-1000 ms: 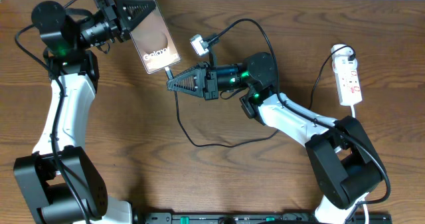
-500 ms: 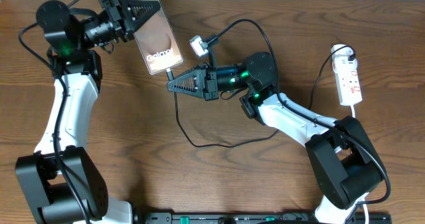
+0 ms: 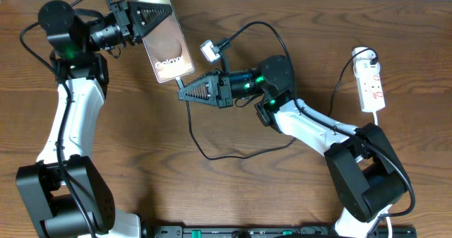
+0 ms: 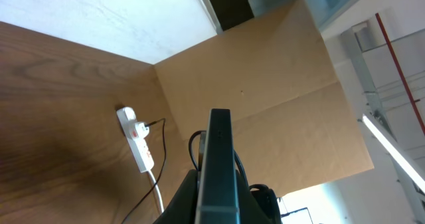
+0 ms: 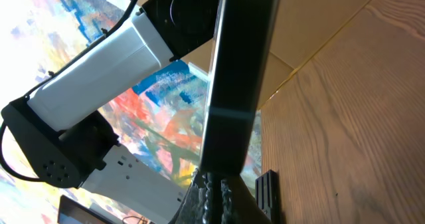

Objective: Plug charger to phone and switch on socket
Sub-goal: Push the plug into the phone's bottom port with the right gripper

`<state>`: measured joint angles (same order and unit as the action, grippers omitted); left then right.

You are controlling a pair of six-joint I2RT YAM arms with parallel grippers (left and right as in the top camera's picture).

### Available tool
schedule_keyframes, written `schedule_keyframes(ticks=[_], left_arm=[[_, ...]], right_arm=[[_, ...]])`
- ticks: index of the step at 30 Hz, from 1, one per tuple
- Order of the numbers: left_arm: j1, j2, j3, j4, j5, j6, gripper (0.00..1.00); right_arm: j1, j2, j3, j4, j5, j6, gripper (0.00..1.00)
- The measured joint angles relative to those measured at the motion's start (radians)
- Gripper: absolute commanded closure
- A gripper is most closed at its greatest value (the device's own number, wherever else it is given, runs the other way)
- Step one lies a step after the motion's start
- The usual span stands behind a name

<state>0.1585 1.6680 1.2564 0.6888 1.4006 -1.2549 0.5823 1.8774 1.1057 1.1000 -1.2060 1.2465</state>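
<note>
My left gripper (image 3: 152, 12) is shut on the phone (image 3: 168, 46), a glossy slab with white "Galaxy" lettering, held tilted above the table's back left. In the left wrist view the phone's thin edge (image 4: 218, 164) stands between the fingers (image 4: 216, 207). My right gripper (image 3: 182, 91) is shut on the charger's plug tip, right at the phone's lower end. The thin black charger cable (image 3: 212, 150) loops from there across the table. In the right wrist view the phone's dark edge (image 5: 239, 71) rises straight from the fingertips (image 5: 216, 181). The white socket (image 3: 371, 87) lies at the far right, and shows in the left wrist view (image 4: 138, 144).
A small white camera sits on the right gripper with black cable running from it. The socket's black cord (image 3: 346, 72) curls beside the strip. A black rail (image 3: 268, 231) runs along the front edge.
My left gripper has shifted the phone slightly, keeping its lower end at the right gripper's tip. The right gripper has edged a little toward the front with the plug.
</note>
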Motion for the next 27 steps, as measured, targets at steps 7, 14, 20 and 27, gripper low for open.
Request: schedule_keyframes(ticks=[7,14,20,27], left_arm=[[0.0,0.0,0.0,0.0,0.004,0.003,0.93],[0.0,0.0,0.0,0.0,0.003,0.006,0.92],[0.001,0.0,0.0,0.002,-0.001,0.014,0.93],[0.002,0.0,0.001,0.003,-0.013,0.021,0.93]], right_arm=[[0.0,0.0,-0.001,0.0,0.001,0.003,0.99],[0.005,0.001,-0.002,0.0,0.017,0.007,0.99],[0.012,0.001,-0.002,0.0,0.046,0.008,0.99],[0.013,0.001,-0.004,-0.002,0.066,0.011,0.99]])
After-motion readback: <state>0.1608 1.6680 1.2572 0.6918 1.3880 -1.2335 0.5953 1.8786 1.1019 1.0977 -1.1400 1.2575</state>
